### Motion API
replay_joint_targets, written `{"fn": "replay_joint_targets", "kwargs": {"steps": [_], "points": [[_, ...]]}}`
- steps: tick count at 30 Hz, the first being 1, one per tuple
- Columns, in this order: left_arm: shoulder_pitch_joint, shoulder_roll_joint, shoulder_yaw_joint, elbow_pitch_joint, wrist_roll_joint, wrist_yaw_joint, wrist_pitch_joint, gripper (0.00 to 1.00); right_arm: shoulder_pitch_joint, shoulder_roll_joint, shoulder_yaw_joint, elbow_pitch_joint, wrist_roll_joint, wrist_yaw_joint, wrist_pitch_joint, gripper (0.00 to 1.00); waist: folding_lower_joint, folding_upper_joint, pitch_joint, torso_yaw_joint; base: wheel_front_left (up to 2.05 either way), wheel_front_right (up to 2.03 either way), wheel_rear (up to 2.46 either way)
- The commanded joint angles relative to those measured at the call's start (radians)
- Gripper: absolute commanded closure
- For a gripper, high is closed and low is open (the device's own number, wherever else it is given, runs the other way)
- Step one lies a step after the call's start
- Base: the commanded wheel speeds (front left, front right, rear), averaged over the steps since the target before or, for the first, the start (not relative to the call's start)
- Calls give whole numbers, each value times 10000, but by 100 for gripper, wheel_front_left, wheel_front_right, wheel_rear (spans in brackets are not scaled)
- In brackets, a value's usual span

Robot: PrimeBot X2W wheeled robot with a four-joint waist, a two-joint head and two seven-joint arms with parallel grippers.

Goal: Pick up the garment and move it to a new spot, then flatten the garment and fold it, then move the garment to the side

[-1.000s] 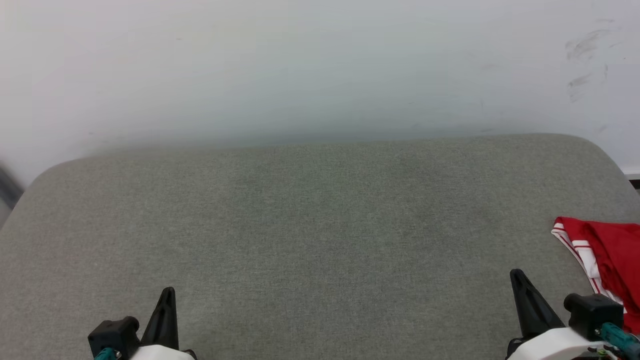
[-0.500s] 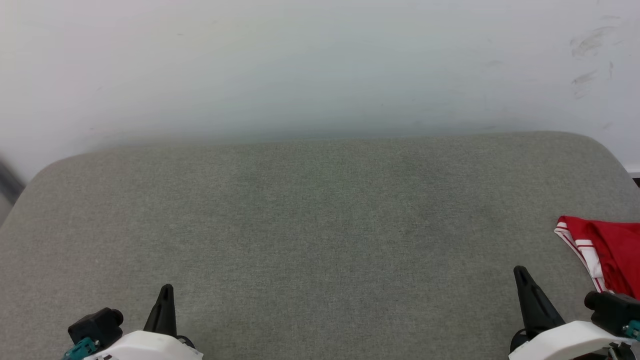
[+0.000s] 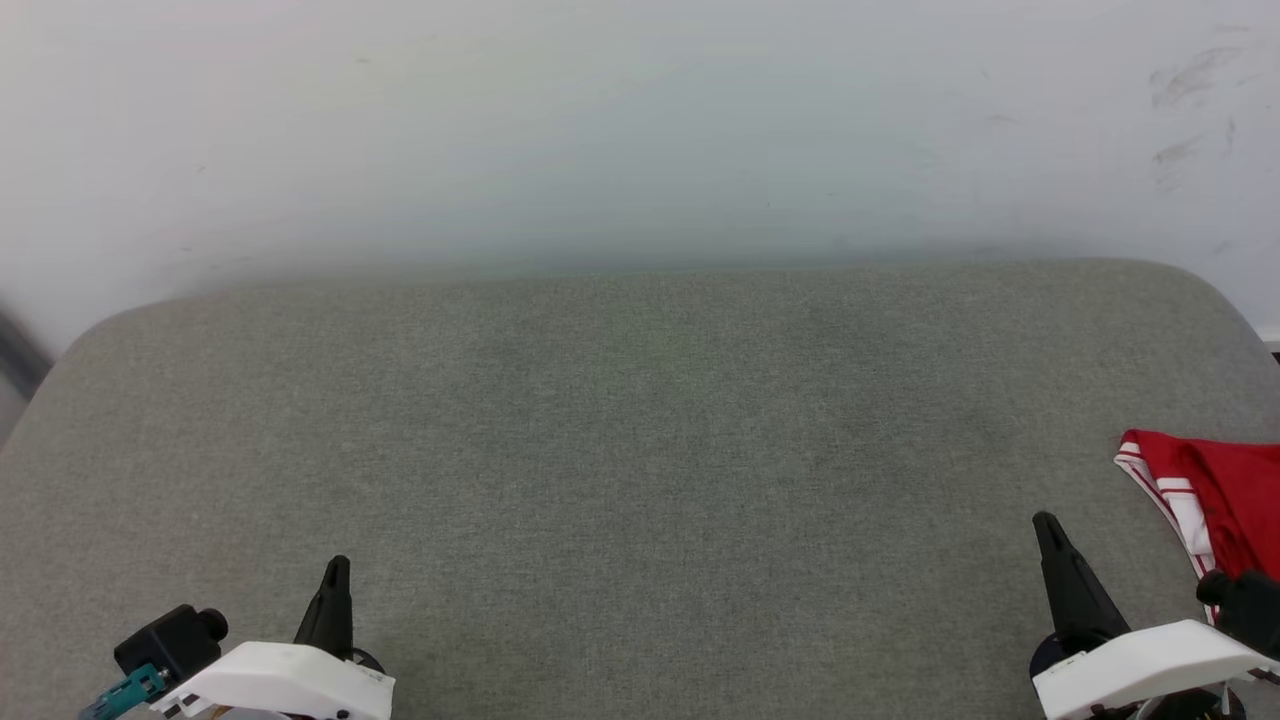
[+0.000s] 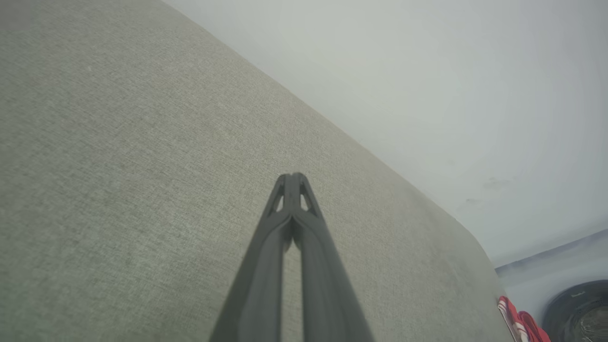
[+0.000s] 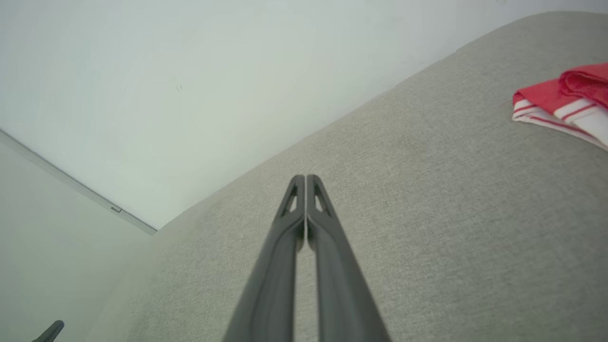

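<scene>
Red T-shirt (image 3: 1225,490) bunched at the grey cushion's (image 3: 640,450) right edge.
Left gripper (image 3: 338,565) and right gripper (image 3: 1043,522) are seen closed, empty, over its near edge.

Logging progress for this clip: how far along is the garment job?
Done: hard to say. The garment lies bunched or loosely folded at the right edge of the grey cushion, which fits either the start or the final move aside. In hand: nothing; the left gripper and right gripper are both shut, empty, apart from it. Left: cannot tell whether flattening and folding remain.
</scene>
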Motion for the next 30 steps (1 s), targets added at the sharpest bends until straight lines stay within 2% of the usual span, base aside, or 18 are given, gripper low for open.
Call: {"fn": "replay_joint_targets", "kwargs": {"steps": [1,30], "points": [[-324,-19,191,-84,-286,-130,79,100,-329,9,-45,-54,429,-1,25,100,0,-1,11,6,0,0,0],[-722,-759,1149,167,-2858,-1006,952,100,-819,19,-243,478,4099,-3,376,100,0,-1,197,109,0,0,0]]}}
